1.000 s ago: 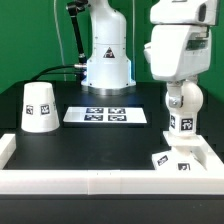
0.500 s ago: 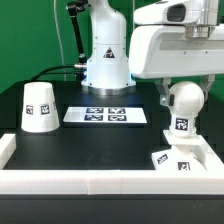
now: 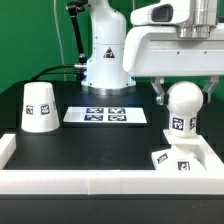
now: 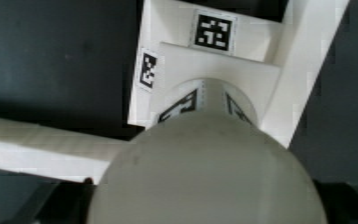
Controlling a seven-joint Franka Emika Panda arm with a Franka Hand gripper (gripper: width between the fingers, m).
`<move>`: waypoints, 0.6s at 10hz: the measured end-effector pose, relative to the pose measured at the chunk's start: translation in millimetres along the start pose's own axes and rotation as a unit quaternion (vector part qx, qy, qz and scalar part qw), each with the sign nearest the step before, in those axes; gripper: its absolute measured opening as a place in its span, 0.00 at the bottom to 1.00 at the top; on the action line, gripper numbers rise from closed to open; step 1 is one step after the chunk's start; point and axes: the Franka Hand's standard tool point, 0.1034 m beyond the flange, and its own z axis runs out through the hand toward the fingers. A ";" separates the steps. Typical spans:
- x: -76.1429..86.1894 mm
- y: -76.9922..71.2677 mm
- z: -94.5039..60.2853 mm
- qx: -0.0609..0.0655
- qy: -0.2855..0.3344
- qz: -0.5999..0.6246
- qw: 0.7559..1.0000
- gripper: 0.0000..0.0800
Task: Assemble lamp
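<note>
The white round bulb (image 3: 183,100) stands upright on its short tagged stem, between the fingers of my gripper (image 3: 184,104) at the exterior view's right. The gripper is shut on the bulb's round head. The small flat square base (image 3: 176,158) lies just in front of and below the stem, in the front right corner. I cannot tell if stem and base touch. In the wrist view the bulb (image 4: 202,165) fills the foreground and the tagged base (image 4: 220,45) lies beyond it. The cone shade (image 3: 40,106) stands alone at the exterior view's left.
The marker board (image 3: 106,115) lies mid-table in front of the arm's white pedestal (image 3: 107,60). A low white wall (image 3: 100,183) runs along the front edge, with side rails at both corners (image 4: 34,140).
The hand has turned about the bulb and its body now looks wider in the exterior view. The bulb has stayed nearly in place. Shade and base have not moved.
</note>
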 end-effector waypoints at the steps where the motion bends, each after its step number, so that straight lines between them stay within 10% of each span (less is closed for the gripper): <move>1: -1.5 1.9 0.2 0.003 0.000 0.078 0.997 0.72; 6: -3.8 4.5 0.7 0.013 -0.012 0.344 0.939 0.72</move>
